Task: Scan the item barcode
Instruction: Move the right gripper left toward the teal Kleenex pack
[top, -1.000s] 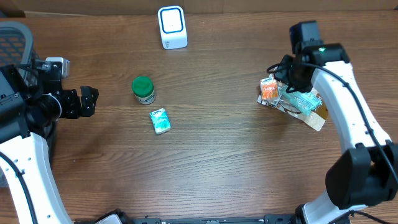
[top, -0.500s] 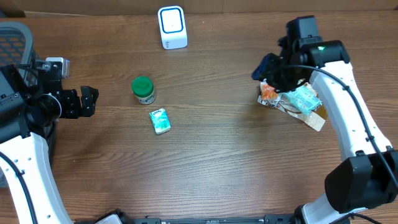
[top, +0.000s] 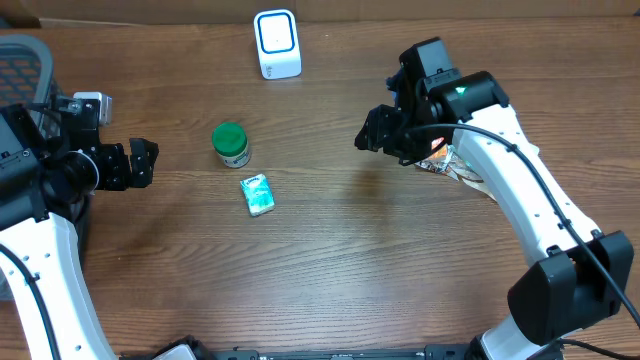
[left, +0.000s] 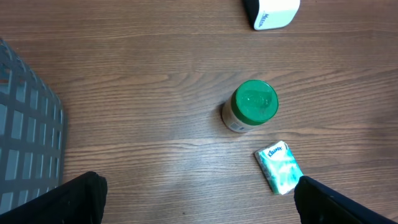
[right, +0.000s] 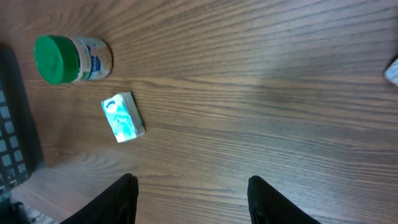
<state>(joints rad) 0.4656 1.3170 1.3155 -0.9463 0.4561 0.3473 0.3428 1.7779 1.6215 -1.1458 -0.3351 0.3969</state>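
Note:
A white barcode scanner (top: 277, 44) stands at the table's far edge. A green-lidded jar (top: 231, 145) and a teal tissue pack (top: 257, 194) sit left of centre. My right gripper (top: 372, 138) hangs open and empty over bare wood, left of a pile of snack packets (top: 458, 166). Its wrist view has the jar (right: 71, 59) and the tissue pack (right: 123, 117) far ahead of the empty right gripper (right: 194, 202). My left gripper (top: 145, 163) stays wide open at the left. The left wrist view shows the jar (left: 252, 107), the pack (left: 279, 168) and the scanner (left: 272, 12) beyond the left gripper (left: 199, 205).
A grey mesh basket (top: 20, 60) stands at the far left edge, also seen as the basket (left: 25, 143) in the left wrist view. A corner of the packets (right: 392, 71) shows at the right wrist view's right edge.
My right arm has swung left, away from the snack packets, which stay on the table. Its jaws have spread wider. The left arm has not moved.

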